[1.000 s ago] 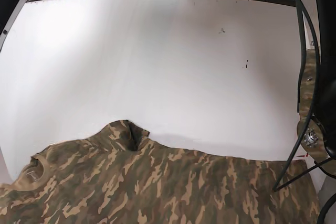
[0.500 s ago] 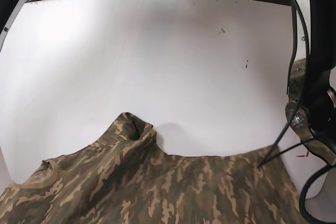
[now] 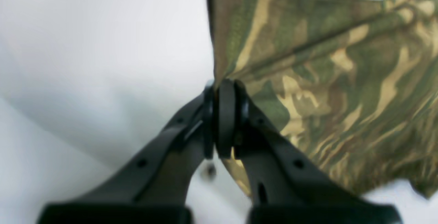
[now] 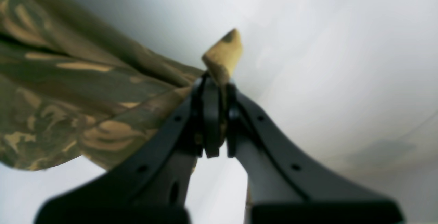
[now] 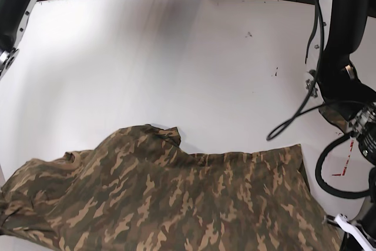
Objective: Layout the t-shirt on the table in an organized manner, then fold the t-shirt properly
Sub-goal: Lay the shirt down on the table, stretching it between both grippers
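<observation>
From the left wrist view, the left gripper (image 3: 224, 90) has its jaws pressed together on an edge of the t-shirt (image 3: 325, 80), which spreads away to the right above the table (image 3: 85, 63). From the right wrist view, the right gripper (image 4: 215, 83) is likewise pinching the shirt, a tan corner poking out past its tips; this view is blurred, so which corner is unclear. In the base view, the shirt hangs in the air between the two grippers, over the near part of the table.
</observation>
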Controlling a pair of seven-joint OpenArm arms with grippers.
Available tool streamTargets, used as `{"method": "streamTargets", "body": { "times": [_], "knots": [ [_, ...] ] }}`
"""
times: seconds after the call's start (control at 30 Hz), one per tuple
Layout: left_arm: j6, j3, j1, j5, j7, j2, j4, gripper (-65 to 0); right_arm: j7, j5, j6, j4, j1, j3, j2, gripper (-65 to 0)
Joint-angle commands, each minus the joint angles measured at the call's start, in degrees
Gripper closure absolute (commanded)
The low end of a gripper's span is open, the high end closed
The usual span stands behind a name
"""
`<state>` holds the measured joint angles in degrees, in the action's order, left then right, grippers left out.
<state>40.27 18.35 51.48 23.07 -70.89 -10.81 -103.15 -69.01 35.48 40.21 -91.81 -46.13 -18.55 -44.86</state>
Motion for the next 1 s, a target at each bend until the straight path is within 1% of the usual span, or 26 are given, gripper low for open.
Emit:
{"method": "streamTargets", "body": {
  "times": [0.0, 0.1, 0.27, 0.43, 0.47, 0.57, 0.7, 0.8, 0.97],
  "knots": [
    [-0.27, 0.42, -2.56, -0.87, -1.33, -1.1, -3.79, 0.0, -1.62, -1.86, -0.21, -3.97, 5.65, -4.71, -0.55, 0.0],
    [-0.27, 1.39, -7.31, -0.87, -2.73, -2.16, -5.46, 0.0, -2.15, -1.86, -0.21, -7.13, 12.68, -8.84, 1.3, 0.0],
    [-0.27, 4.82, -17.42, -0.87, -4.23, -1.81, -7.31, 0.0, -2.24, -1.86, -0.21, -12.59, 25.34, -14.47, 4.82, 0.0],
    [-0.27, 8.07, -27.7, -0.78, -5.11, -1.63, -9.68, 0.0, -2.24, -1.86, -0.21, -17.42, 36.5, -20.18, 9.3, 0.0],
    [-0.27, 8.86, -30.52, -0.78, -5.11, -1.81, -10.03, 0.0, -2.24, -1.86, -0.21, -18.39, 39.49, -21.76, 10.88, 0.0],
    [-0.27, 11.06, -36.06, -0.78, -4.93, -1.81, -10.03, 0.0, -2.24, -1.95, -0.21, -19.79, 43.62, -23.78, 13.96, 0.0],
    [-0.27, 13.52, -41.07, -0.87, -4.84, -1.9, -10.12, 0.0, -2.24, -2.03, -0.21, -20.76, 47.58, -24.05, 16.16, 0.0],
    [-0.27, 14.75, -43.09, -0.87, -4.84, -2.16, -10.12, 0.0, -2.24, -2.03, -0.21, -20.76, 49.25, -24.05, 16.95, 0.0],
    [-0.27, 14.84, -43.7, -0.87, -4.76, -3.39, -10.03, 0.0, -2.24, -2.03, -0.21, -20.85, 49.87, -24.05, 16.95, 0.0]
  ]
}}
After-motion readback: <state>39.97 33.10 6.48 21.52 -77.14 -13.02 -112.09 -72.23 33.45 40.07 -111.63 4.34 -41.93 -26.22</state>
